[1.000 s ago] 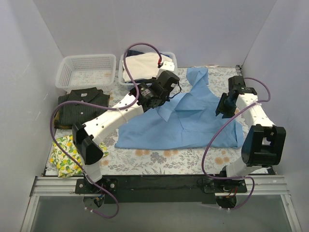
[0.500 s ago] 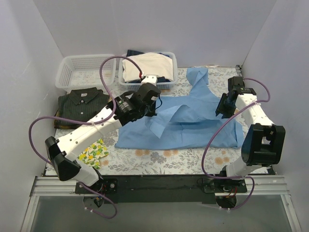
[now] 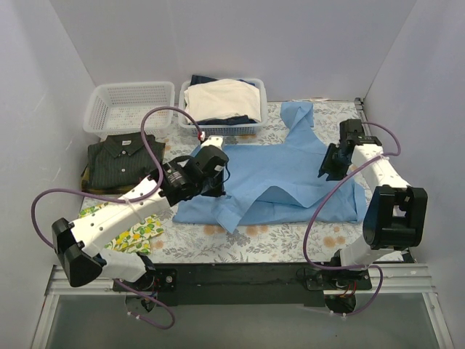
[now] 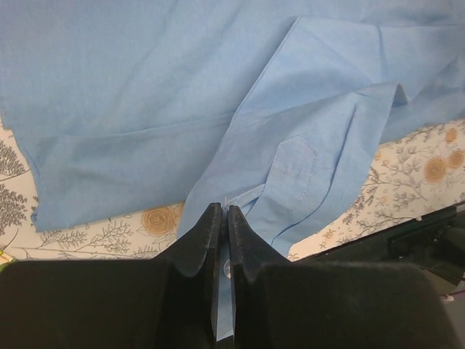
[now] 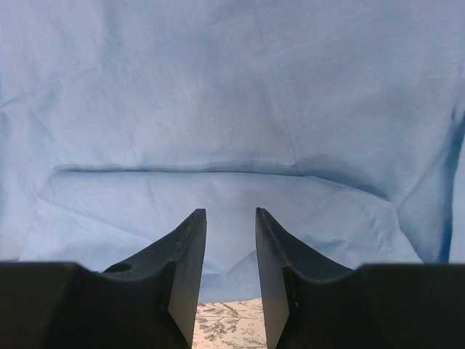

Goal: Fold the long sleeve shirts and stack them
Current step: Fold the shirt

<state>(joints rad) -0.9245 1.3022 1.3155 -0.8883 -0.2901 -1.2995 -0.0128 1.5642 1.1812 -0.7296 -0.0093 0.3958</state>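
The light blue shirt (image 3: 290, 171) lies spread on the flowered table, its collar end toward the right. My left gripper (image 3: 215, 187) is shut on the cuff end of one of the shirt's sleeves; in the left wrist view (image 4: 224, 209) a strip of blue cloth (image 4: 305, 145) is pinched between the jaws, and the fold hangs forward toward the near edge. My right gripper (image 3: 325, 169) hovers open and empty over the shirt's right side; it also shows in the right wrist view (image 5: 230, 212). The dark olive pinstripe shirt (image 3: 120, 160) lies folded at the left.
An empty white basket (image 3: 129, 107) stands at the back left. A second basket (image 3: 221, 102) holds cream-white garments. A yellow lemon-print cloth (image 3: 138, 229) lies at the front left beneath my left arm. Grey walls close both sides.
My left gripper has pulled the blue shirt's sleeve from the back middle toward the front left, folding it over. The right gripper shifted slightly left.
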